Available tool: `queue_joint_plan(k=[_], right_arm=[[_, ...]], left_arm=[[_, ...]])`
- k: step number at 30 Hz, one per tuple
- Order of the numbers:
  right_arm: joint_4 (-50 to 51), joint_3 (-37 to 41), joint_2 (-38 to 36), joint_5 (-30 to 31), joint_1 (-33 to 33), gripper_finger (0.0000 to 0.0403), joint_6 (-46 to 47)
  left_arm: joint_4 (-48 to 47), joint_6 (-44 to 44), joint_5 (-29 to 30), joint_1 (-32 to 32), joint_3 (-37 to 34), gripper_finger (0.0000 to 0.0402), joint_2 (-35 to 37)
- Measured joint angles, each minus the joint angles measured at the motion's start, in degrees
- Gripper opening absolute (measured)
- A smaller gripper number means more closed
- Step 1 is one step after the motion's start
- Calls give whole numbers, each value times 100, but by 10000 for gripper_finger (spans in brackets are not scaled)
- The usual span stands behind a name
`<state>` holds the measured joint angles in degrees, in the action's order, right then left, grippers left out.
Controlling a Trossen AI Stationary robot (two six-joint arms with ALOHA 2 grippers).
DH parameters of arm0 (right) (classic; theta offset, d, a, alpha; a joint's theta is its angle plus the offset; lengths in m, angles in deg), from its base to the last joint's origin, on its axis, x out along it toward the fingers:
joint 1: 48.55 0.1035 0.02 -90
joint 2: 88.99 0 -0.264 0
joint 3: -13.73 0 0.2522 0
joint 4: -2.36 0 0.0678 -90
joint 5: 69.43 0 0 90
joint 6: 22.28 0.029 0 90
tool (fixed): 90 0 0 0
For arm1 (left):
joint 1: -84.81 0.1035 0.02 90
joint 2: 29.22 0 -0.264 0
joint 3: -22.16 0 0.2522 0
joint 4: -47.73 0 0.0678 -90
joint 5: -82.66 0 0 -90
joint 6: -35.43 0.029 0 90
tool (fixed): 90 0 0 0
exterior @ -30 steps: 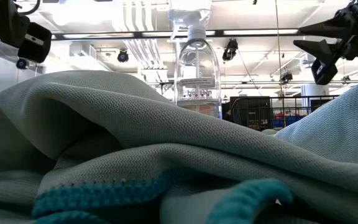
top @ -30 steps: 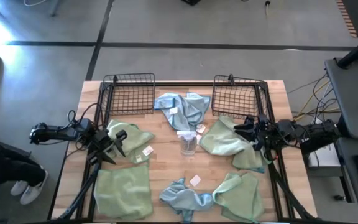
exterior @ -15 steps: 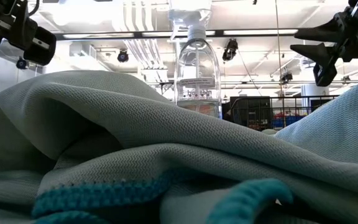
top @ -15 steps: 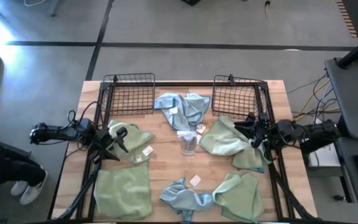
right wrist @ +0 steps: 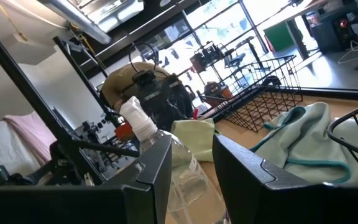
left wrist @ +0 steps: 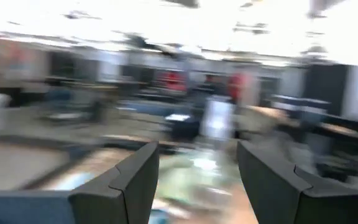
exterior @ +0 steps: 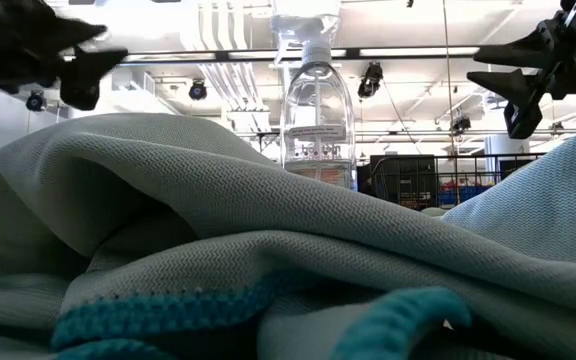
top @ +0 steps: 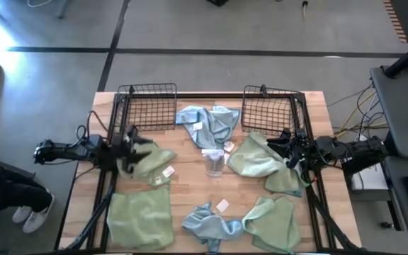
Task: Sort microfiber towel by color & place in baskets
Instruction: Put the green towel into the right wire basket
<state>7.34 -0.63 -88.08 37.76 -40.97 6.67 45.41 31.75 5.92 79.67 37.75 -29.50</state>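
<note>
With no cloth yet in either black wire basket [top: 147, 105] at the far edge of the desk [top: 190, 185], the step in hand looks like a first pick, best done by lowering onto a raised fold of one single-coloured towel, clear of the clear spray bottle [top: 214, 161] at mid-desk. The left end effector [top: 128, 151] hangs half open and empty above the pale green towel [top: 149, 163] on the left. The right end effector [top: 283, 150] waits, parted and empty, above a pale green towel [top: 255, 159] on the right, with blue towels [top: 207, 122] between the baskets and at the near edge.

You have a clear bottle [top: 214, 163] with a white cap standing upright near the middle of the wooden table [top: 190, 185], well away from every edge.
</note>
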Motion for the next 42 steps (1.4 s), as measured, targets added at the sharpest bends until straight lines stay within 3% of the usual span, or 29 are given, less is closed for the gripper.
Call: queue_joint_plan(k=[4,7,24,30,42], right_arm=[[0,0,0,0,0,111,2],[0,0,-2,-4,1,111,2],[-2,0,-2,-17,0,111,2],[-7,0,-2,-13,0,111,0],[-13,0,-2,0,0,111,360]], left_arm=[[9,19,1365,0,0,201,0],[11,-32,1731,0,0,201,0],[269,-207,1728,0,0,201,0],[269,-1410,1725,0,0,201,0],[271,-2515,1711,0,0,201,0]])
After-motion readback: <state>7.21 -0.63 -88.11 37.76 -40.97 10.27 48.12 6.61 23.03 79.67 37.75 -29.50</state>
